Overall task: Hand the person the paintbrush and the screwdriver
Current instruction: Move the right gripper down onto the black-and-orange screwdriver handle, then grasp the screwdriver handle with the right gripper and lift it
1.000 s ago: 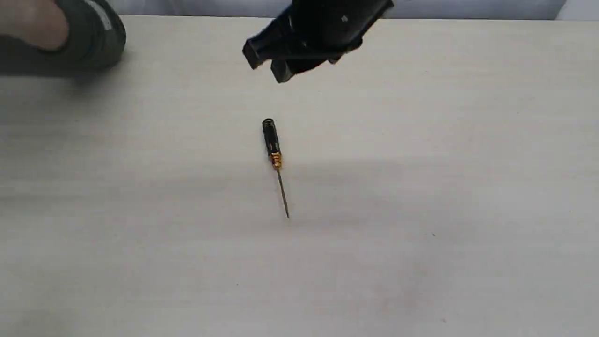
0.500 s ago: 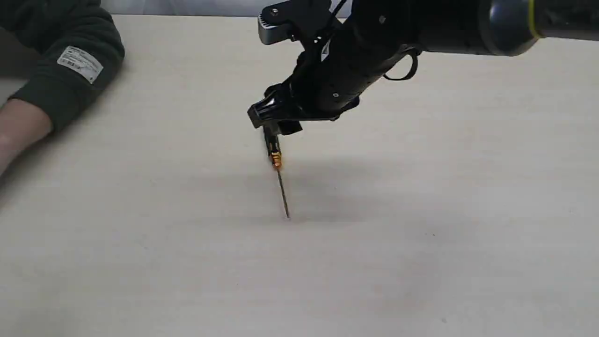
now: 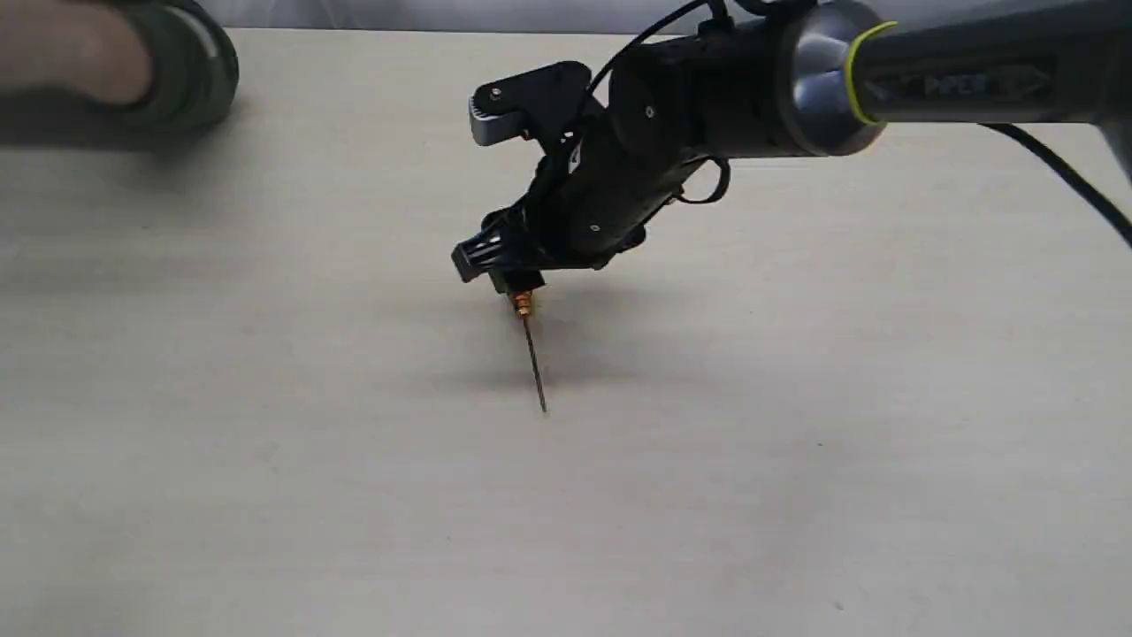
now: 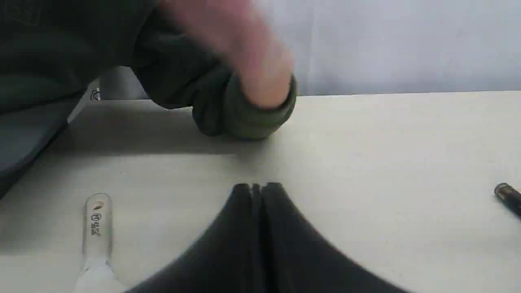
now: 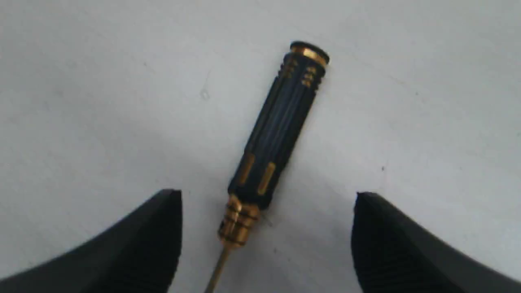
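Descent was the change: half a second earlier the right gripper (image 3: pixel 502 272) had stood higher, over the end of the handle, and it now sat low over the screwdriver (image 3: pixel 533 358). It hid the black handle in the exterior view, so that only the gold collar and thin shaft showed. The screwdriver lay flat on the table (image 3: pixel 796 460), unmoved. In the right wrist view the fingers were spread wide, one on each side of the collar end, touching nothing. The left gripper (image 4: pixel 257 188) had its fingers pressed together on nothing, with the paintbrush (image 4: pixel 97 221) lying near it on the table. The person's hand (image 3: pixel 66 49), blurred, hovered at the far left edge. Closing on the handle looked to be the next need
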`<action>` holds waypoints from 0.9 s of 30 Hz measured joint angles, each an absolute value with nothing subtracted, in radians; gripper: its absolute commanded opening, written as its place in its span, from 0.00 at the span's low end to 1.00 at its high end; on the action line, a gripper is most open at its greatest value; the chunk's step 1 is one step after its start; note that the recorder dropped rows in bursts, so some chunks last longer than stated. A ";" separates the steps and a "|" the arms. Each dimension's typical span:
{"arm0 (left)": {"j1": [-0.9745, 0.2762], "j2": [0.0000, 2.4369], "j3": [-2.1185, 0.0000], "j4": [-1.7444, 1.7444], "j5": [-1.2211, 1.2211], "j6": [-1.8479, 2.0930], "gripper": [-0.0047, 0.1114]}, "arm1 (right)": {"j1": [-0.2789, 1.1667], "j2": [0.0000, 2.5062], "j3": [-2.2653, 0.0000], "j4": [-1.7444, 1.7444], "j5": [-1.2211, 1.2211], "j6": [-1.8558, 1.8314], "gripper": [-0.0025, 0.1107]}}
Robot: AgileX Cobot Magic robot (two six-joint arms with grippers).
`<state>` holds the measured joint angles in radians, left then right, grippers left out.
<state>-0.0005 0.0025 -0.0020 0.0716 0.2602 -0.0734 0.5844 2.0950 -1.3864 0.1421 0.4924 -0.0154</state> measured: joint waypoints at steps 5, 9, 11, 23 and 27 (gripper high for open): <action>0.000 0.002 -0.002 0.072 0.260 -0.073 0.04 | 0.584 2.164 -1.505 0.142 0.544 0.000 0.57; 0.000 0.002 -0.002 0.072 0.260 -0.073 0.04 | 0.584 2.216 -1.574 0.142 0.596 0.021 0.57; 0.000 0.002 -0.002 0.072 0.260 -0.073 0.04 | 0.584 2.237 -1.595 0.142 0.617 0.027 0.57; 0.000 0.002 -0.002 0.072 0.260 -0.073 0.04 | 0.584 2.300 -1.673 0.121 0.673 0.045 0.43; 0.000 0.002 -0.002 0.072 0.260 -0.073 0.04 | 0.584 2.302 -1.685 0.112 0.704 0.045 0.43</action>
